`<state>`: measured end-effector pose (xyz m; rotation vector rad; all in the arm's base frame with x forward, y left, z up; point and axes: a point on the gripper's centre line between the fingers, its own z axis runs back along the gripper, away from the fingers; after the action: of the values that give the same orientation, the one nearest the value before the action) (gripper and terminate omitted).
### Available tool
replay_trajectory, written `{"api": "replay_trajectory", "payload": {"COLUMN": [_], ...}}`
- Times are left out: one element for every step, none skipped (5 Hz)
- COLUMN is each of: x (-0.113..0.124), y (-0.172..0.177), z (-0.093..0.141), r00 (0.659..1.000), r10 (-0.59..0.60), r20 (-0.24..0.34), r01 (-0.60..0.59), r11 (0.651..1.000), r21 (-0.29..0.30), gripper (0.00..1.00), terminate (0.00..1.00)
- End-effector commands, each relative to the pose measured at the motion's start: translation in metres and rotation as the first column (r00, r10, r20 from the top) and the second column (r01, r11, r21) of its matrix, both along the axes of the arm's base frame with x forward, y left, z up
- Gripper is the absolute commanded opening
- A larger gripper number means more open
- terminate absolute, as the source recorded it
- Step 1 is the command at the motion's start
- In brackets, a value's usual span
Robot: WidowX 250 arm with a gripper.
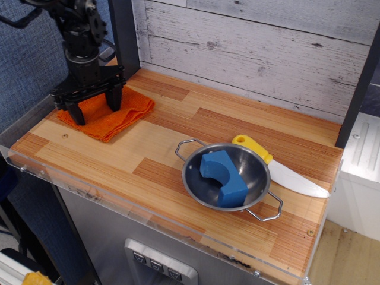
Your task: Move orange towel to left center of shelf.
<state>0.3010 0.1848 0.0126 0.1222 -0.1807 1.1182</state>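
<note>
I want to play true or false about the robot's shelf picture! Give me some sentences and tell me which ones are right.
1. The folded bright orange towel lies at the left end of the wood-plank shelf. True.
2. The blue curved block sits on the towel. False: it sits inside the round steel bowl.
3. The black claw is over the towel, with its fingers spread apart. True.
4. The yellow-handled knife lies inside the bowl. False: it lies on the shelf behind the bowl.
5. The bowl has two wire handles. True.
</note>
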Motion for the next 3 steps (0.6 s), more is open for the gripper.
{"api": "replay_trajectory", "payload": {"x": [0.001, 0.007, 0.008], "y": [0.01, 0.006, 0.001], "z": [0.063, 0.1, 0.128], "r00": [0.984, 0.97, 0.959], "r10": [-0.042, -0.066, -0.082], "r20": [0.172, 0.234, 0.273], "r01": [0.052, 0.077, 0.085], "r11": [0.997, 0.996, 0.996], "r21": [-0.056, -0.038, 0.0], "gripper": [1.0, 1.0, 1.0], "terminate": [0.0, 0.0, 0.0]}}
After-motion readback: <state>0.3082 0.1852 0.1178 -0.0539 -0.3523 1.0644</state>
